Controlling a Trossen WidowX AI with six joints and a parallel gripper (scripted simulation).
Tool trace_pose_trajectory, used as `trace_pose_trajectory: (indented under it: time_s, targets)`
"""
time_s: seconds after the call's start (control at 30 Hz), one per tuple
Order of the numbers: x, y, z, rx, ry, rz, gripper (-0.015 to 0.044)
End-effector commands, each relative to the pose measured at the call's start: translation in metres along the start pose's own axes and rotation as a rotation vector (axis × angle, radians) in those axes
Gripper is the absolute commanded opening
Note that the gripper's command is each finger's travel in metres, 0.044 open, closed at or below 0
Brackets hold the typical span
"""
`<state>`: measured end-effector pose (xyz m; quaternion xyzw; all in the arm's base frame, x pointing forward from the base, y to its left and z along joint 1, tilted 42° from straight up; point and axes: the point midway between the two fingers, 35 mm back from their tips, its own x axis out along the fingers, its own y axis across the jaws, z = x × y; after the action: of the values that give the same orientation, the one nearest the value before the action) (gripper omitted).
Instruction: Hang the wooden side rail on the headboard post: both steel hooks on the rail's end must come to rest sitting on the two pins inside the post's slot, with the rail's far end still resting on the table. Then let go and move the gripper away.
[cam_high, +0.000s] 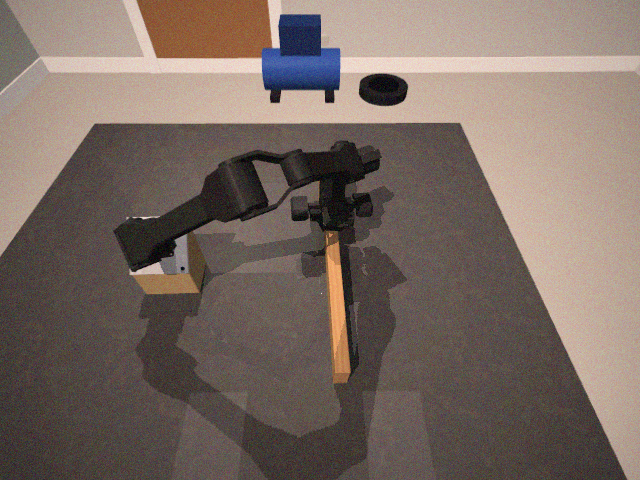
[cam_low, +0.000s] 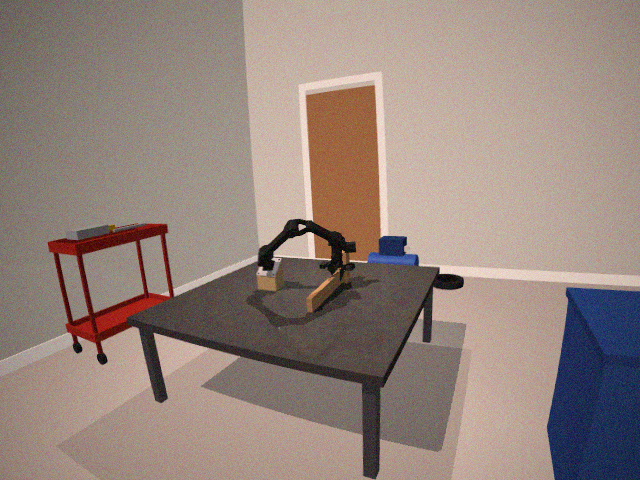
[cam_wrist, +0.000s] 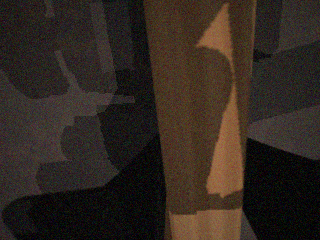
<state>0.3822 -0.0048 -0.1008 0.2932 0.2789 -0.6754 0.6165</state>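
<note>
On red cart (cam_low: 108, 240): gray case (cam_low: 88, 232). Gripper (cam_high: 337, 227) (cam_low: 338, 271) partly open, clamped on wooden rail (cam_high: 337, 310) (cam_low: 323, 295) (cam_wrist: 200, 125).

The rail (cam_high: 336, 304) (cam_low: 325, 293) (cam_wrist: 192, 125) is honey-brown wood with faint lengthwise grain, patched pale orange where lit and dull brown in shade. The arm (cam_high: 237, 188) (cam_low: 279, 240) and hand (cam_high: 334, 219) (cam_low: 338, 268) are black. The counter (cam_high: 258, 335) (cam_low: 289, 330) is charcoal, softly mottled, crossed by darker shadows. The block (cam_high: 168, 283) (cam_low: 269, 283) is tan below a pale grey plate (cam_high: 180, 258) (cam_low: 262, 271) with dark dots. The cart (cam_low: 116, 240) is red, the door (cam_high: 206, 25) (cam_low: 343, 170) orange-brown in a whitish frame (cam_low: 383, 170), the compressor (cam_high: 301, 69) (cam_low: 392, 258) two blues, and the tyre (cam_high: 367, 93) (cam_low: 448, 285) black.
</note>
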Motion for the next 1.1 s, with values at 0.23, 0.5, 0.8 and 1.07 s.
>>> trace_pose_trajectory:
  time_s: [0.23, 0.5, 0.8, 1.07]
  targets:
    - [-0.0028, 0.0013, -0.0049, -0.005, 0.009, 0.011, 0.0]
    - [-0.0014, 0.0013, -0.0049, -0.005, 0.009, 0.011, 0.0]
    - [0.0001, 0.0014, -0.0049, -0.005, 0.009, 0.011, 0.0]
    - [0.0014, 0.0014, -0.0049, -0.005, 0.009, 0.011, 0.0]
